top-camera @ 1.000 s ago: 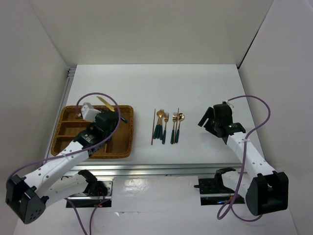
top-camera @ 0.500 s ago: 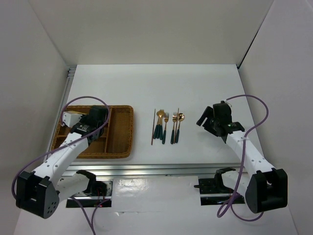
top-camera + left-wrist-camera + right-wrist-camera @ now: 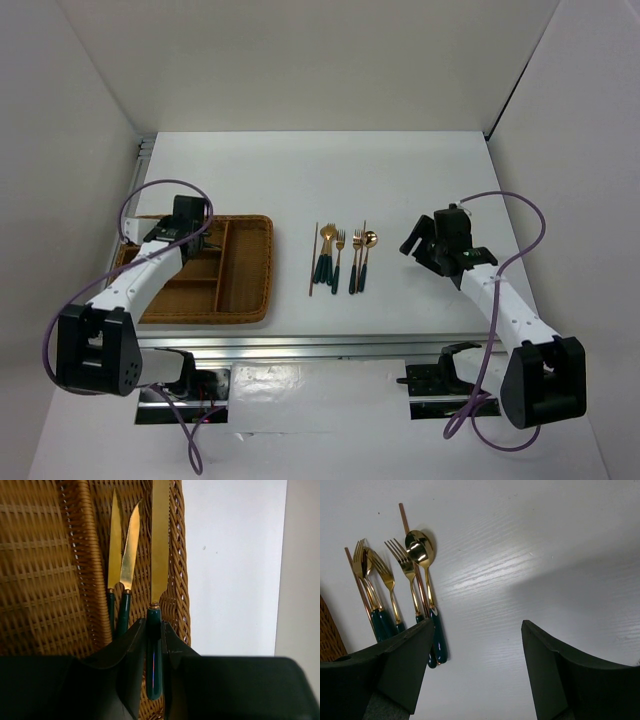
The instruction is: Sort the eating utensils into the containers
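Swung leftward over the brown woven wicker tray (image 3: 248, 272), left pincer (image 3: 153, 630) pinches a gold-bladed, green-handled knife (image 3: 159, 555) jutting ahead; right pincer (image 3: 476, 630) spread.

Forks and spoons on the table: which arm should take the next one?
Right. The right gripper is open and empty, near the forks and spoons. The left gripper is shut on a knife over the wicker tray, away from them.
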Tool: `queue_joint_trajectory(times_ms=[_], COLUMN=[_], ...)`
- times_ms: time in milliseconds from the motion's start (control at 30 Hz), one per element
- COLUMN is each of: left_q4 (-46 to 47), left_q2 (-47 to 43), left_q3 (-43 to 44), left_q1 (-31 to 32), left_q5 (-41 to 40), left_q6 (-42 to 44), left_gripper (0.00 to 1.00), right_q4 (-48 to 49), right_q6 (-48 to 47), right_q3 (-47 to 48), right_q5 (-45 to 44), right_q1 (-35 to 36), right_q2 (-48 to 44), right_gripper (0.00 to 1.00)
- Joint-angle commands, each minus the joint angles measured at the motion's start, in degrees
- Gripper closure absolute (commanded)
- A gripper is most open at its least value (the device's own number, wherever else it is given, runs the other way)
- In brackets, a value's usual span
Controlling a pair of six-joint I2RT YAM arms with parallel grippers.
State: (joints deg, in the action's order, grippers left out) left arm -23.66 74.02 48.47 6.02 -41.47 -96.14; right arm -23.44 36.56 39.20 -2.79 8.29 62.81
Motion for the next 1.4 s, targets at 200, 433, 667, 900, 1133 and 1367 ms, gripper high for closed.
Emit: queue_joint_trajectory(times_ms=[200,433,667,900,1133,1367], left_q4=[-2.09,0.82,-7.37,8.67,18.12,19.62], left_q2=[6.93,9.39,9.13,2.81,1.39,7.36], left_q3=[5.94,6.72,10.95,10.95,10.86,10.86], left_q1=[-3.73,-6.72,-6.72,-5.59,8.72,24.2], left_q5=[6.14,12.9,14.48,30.08,43.66,41.83], left_q6=[-2.74,2.97,3.66,31.38,50.59,56.24], left_gripper=[0.74,0.57,0.27,0.26,0.24,0.29], right_q4=[3.05,3.05,3.58,5.94,7.62,6.93], right_q6=[-0.43,-0.43,-0.43,-0.43,-0.96,-0.96], right_q3=[0.17,0.17,-0.35,-0.88,-1.41,-1.41], right_q5=[-0.11,-0.11,0.94,4.01,7.79,8.94], right_q1=[-0.38,-0.38,-0.38,-0.38,-0.38,-0.38], right_q2=[0.48,0.48,0.48,1.71,4.87,4.96], right_gripper=[0.22,0.22,0.22,0.22,0.22,0.22])
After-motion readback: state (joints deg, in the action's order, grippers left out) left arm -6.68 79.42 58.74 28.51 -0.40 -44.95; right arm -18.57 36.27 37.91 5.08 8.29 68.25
